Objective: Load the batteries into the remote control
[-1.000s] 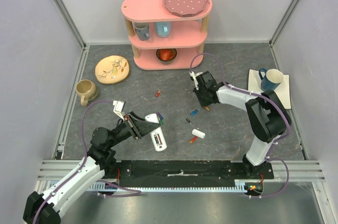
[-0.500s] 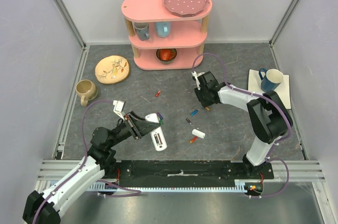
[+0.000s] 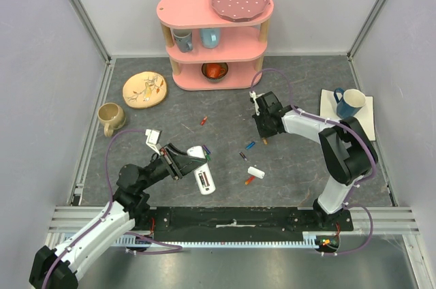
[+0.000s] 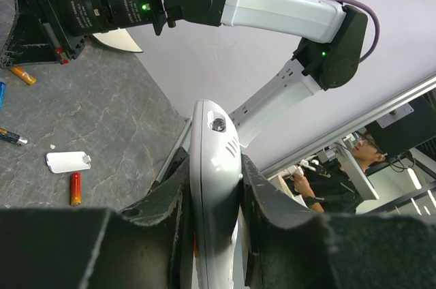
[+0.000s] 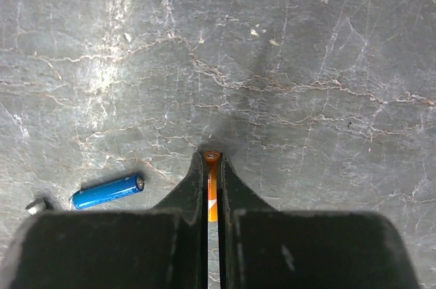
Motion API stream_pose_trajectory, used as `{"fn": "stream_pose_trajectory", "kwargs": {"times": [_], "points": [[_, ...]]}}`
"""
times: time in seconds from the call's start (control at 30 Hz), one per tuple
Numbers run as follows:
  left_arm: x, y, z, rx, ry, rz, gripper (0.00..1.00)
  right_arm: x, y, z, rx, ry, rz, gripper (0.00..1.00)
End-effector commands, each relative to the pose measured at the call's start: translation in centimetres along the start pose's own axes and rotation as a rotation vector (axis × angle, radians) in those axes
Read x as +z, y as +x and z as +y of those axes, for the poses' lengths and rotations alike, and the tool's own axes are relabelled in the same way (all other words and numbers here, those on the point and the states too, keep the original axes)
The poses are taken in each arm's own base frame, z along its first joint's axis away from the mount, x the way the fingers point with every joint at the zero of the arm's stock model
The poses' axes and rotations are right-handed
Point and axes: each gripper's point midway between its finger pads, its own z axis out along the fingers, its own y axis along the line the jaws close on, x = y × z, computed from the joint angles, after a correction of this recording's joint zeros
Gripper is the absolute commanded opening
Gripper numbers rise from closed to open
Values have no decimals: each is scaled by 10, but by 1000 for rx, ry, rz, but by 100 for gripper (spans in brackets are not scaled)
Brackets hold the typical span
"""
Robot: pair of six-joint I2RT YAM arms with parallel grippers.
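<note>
My left gripper (image 3: pixel 185 165) is shut on the white remote control (image 3: pixel 204 180) at the near left. In the left wrist view the fingers (image 4: pixel 213 161) clamp the remote control (image 4: pixel 212 129) edge-on. My right gripper (image 3: pixel 264 137) is down on the mat at centre right, shut on an orange battery (image 5: pixel 212 200). Loose batteries lie on the mat: a blue one (image 3: pixel 250 144) (image 5: pixel 107 191), a dark one (image 3: pixel 242 155), an orange-red one (image 3: pixel 249 180) (image 4: pixel 75 188) and another orange-red one (image 3: pixel 204 120). Green and blue cells (image 3: pixel 207 155) lie by the remote.
A small white cover piece (image 3: pixel 256 172) lies between the arms. A pink shelf (image 3: pixel 214 37) with cups and a plate stands at the back. A yellow plate (image 3: pixel 144 89) and a beige mug (image 3: pixel 111 118) are at the left, a blue mug (image 3: pixel 350 102) at the right.
My right gripper has shifted slightly to the right over the orange battery. My left arm and the remote control have not moved.
</note>
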Motion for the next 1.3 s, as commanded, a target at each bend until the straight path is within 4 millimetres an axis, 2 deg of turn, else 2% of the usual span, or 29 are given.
{"fn": "stream_pose_trajectory", "kwargs": {"times": [0.0, 0.07, 0.23, 0.4, 0.53, 0.57, 0.63, 0.67, 0.77, 0.83, 0.9, 0.93, 1.0, 1.07, 1.1, 1.17, 1.2, 1.27], "points": [[-18, 31, 46, -27, -81, 35, 2, 14, 37, -3, 85, 2, 148, 0], [-18, 30, 46, -25, -81, 35, 2, 16, 36, 4, 105, -34, 144, 0], [-17, 30, 47, -28, -87, 35, 2, 18, 41, 46, 200, -252, 178, 0], [-15, 28, 46, -26, -91, 33, 2, 17, 31, 54, 291, -284, 128, 0], [-14, 26, 47, -27, -103, 29, 2, 13, 30, 35, 378, -160, 73, 0], [-13, 25, 47, -27, -104, 28, 2, 6, 18, 31, 389, -145, 16, 0], [-13, 26, 49, -28, -113, 29, 2, 0, 16, 12, 403, -50, -48, 0], [-13, 25, 50, -27, -116, 27, 2, -10, 6, 7, 401, -36, -100, 0], [-11, 23, 51, -26, -122, 23, 2, -24, -3, -13, 394, 66, -174, 0], [-10, 23, 53, -26, -131, 22, 2, -41, -14, -30, 372, 154, -249, 0], [-8, 20, 52, -22, -130, 17, 2, -58, -22, -38, 315, 221, -284, 0], [-7, 20, 53, -23, -133, 17, 2, -67, -13, -55, 290, 346, -255, 0], [-5, 19, 52, -24, -134, 17, 2, -80, -19, -67, 270, 433, -256, 0], [-4, 18, 53, -25, -138, 17, 2, -88, -22, -64, 220, 407, -266, 0], [-4, 18, 54, -27, -140, 17, 2, -87, -17, -63, 224, 391, -274, 0], [-2, 17, 53, -28, -139, 12, 2, -100, -32, -52, 289, 298, -383, 0], [-2, 17, 54, -29, -141, 12, 2, -98, -28, -47, 299, 263, -397, 0], [-2, 16, 54, -32, -143, 7, 2, -110, -46, -33, 327, 156, -492, 0]]}}
